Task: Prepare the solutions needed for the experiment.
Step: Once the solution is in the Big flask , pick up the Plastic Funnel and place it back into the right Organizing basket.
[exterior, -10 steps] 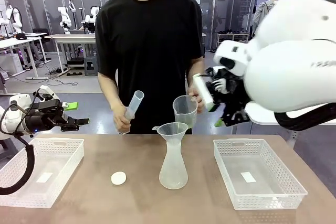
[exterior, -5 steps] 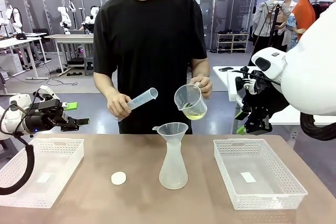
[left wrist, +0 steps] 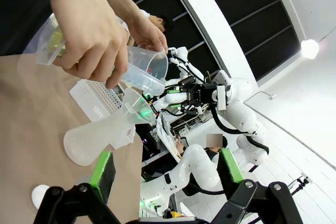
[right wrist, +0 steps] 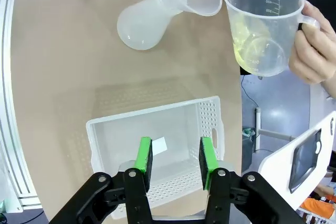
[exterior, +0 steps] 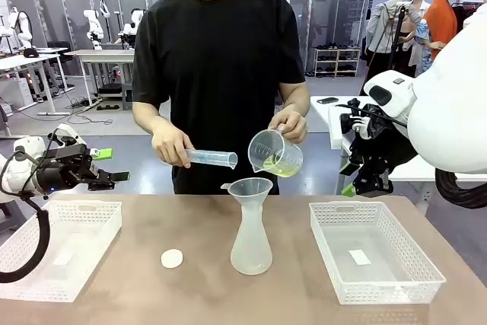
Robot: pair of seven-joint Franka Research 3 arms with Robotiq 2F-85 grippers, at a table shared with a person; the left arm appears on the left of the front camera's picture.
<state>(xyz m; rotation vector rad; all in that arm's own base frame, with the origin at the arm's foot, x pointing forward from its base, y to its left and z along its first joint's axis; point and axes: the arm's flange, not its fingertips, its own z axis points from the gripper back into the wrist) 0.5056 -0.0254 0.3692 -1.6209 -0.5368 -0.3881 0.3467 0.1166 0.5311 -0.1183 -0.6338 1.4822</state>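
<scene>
A person across the table holds a clear measuring cup (exterior: 275, 153) (right wrist: 262, 19), tilted, with the pale yellow-green solution (exterior: 283, 165) (right wrist: 245, 51) pooled in it. Their other hand holds a clear graduated cylinder (exterior: 211, 158) level, its mouth at the cup's spout. Below stands a frosted flask (exterior: 251, 234) (right wrist: 140, 24) (left wrist: 97, 139) with a funnel (exterior: 250, 186) in its neck. My right gripper (exterior: 356, 180) (right wrist: 175, 162) hangs to the right of the cup, its jaws apart with nothing between them. My left gripper (exterior: 106, 179) (left wrist: 166, 169) is wide open at the far left.
A white basket (exterior: 61, 245) sits at the table's left and another white basket (exterior: 373, 253) (right wrist: 157, 145) at the right, under my right gripper. A small white disc (exterior: 172, 258) lies left of the flask.
My right arm has pulled back to the right, away from the cup. The person has tipped the cup and lowered the cylinder to level at its spout. My left arm stays still.
</scene>
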